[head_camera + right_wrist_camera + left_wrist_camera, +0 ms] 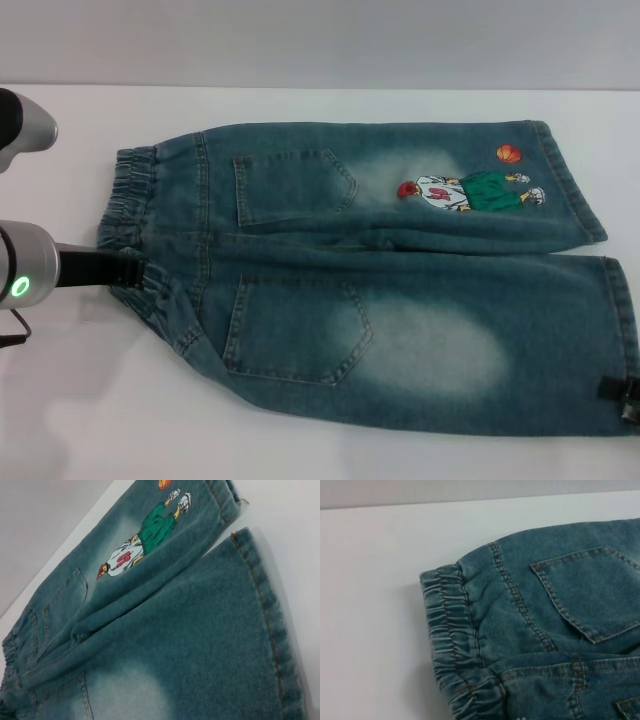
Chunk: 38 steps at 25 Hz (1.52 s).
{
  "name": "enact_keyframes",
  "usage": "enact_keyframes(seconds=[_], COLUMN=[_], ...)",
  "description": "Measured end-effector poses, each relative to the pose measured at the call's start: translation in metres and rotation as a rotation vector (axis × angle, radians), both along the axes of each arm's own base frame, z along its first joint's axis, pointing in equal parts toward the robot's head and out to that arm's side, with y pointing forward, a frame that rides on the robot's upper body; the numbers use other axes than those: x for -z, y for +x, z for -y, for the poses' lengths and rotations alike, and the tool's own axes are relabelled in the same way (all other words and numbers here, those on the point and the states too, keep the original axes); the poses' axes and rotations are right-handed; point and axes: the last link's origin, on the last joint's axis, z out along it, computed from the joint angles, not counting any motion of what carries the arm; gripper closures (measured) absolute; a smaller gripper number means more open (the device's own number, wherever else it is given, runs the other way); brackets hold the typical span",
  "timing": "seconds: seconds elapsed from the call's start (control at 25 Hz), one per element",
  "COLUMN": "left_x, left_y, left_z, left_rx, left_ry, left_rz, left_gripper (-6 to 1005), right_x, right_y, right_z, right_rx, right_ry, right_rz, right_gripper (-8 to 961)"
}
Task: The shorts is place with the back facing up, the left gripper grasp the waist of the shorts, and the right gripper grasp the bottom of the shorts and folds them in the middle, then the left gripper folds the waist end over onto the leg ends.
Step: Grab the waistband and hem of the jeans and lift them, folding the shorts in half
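shorts (pixel 400 290) flat on white table (pixel 80 400) | left claw (pixel 128 270) grips waistband (pixel 135 215) | right claw (pixel 622 392) at hem, grip unclear

The shorts (pixel 380 290) lie flat with the back up, showing 2 pockets and pale patches. The waist of the shorts (pixel 135 215) is bunched and touches the left gripper (pixel 125 270). The bottom of the shorts (pixel 615 320) meets the right gripper (pixel 625 395) at the near hem corner.
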Motion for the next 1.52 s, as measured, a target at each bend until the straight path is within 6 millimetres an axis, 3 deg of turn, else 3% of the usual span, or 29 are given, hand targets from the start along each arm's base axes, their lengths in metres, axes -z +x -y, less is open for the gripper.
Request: enact_keyframes(seconds=[0.52, 1.08, 1.52], left_x=[-0.001, -0.001, -0.002], left_y=[0.000, -0.002, -0.002], left_z=[0.000, 0.000, 0.001], left_rx=[0.001, -0.004, -0.007], left_ry=[0.001, 0.001, -0.001], left_rz=[-0.002, -0.002, -0.004], left_gripper=[966, 966, 966], right_x=[-0.006, -0.011, -0.015], right_y=[0.004, -0.008, -0.005], right_z=[-0.002, -0.008, -0.003], right_rx=[0.017, -0.025, -0.002], right_ry=[0.018, 0.043, 0.052], right_rz=[0.027, 0.010, 0.014], right_gripper=[362, 361, 362])
